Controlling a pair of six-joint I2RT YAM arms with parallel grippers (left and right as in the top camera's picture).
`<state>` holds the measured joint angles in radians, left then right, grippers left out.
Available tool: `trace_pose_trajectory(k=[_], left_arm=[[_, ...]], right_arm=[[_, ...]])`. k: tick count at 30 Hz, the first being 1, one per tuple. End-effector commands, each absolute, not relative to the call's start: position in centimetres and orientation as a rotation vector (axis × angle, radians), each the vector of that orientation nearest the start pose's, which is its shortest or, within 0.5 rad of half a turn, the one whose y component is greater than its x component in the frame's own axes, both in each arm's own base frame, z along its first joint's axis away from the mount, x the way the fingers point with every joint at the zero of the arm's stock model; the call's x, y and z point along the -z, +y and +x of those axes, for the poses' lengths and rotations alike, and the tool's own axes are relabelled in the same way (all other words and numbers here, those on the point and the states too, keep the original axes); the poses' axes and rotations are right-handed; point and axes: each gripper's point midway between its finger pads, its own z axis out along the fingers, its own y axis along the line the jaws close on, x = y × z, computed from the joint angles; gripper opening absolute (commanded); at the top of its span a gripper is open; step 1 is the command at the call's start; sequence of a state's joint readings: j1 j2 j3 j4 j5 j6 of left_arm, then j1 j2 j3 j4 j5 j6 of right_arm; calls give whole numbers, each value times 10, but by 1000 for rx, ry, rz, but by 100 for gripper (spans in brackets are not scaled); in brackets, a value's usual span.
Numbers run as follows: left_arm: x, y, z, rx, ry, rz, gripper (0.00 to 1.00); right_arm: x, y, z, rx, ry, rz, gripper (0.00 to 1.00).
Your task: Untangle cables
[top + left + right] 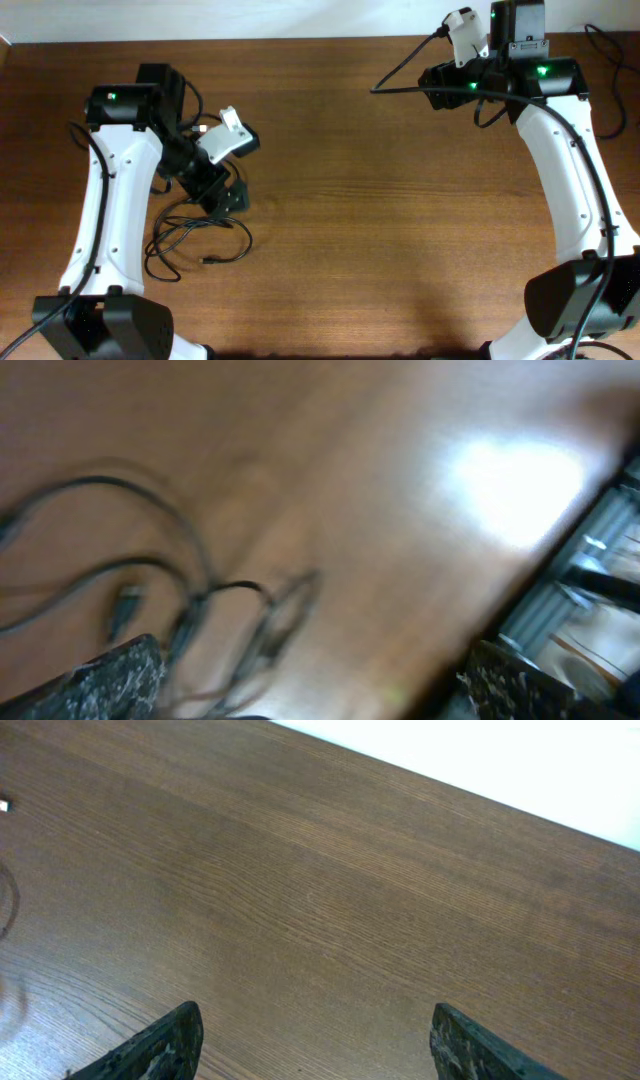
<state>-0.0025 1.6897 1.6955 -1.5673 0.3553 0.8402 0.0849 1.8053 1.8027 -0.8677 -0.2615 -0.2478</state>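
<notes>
Jaws on both arms stand released, gripping nothing. In the left wrist view the two dark fingers (105, 680) sit wide apart at the lower corners. The picture is blurred, but the cables (190, 600) show as thin dark loops on the table (400, 540) in front of them, closer to the left-hand finger. No strand touches that finger.

From overhead, the left arm (105, 215) rises from its base at the near left corner, bends at the elbow by the far side and folds back, so its jaws point down high above the cables (200, 240). These lie as a loose tangle of curls on the table (380, 220), beside the arm's white link.

The right arm (575, 180) reaches along the right side to the far edge, well apart from the cables. Its fingers (150, 1050) are spread over bare wood, with a white wall (520, 760) beyond.
</notes>
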Motion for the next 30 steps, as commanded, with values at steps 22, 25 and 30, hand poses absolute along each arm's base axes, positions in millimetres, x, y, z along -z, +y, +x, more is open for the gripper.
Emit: trace_pose_trajectory(k=[22, 25, 30], left_arm=[[-411, -15, 538, -90, 1658, 242, 98], [-372, -10, 531, -133, 1816, 286, 98], [-350, 4, 501, -212, 1940, 268, 98]], right_arm=[[-268, 83, 477, -215, 2296, -508, 84], [-268, 83, 477, -238, 2309, -458, 88], [-268, 83, 477, -259, 2321, -407, 88]])
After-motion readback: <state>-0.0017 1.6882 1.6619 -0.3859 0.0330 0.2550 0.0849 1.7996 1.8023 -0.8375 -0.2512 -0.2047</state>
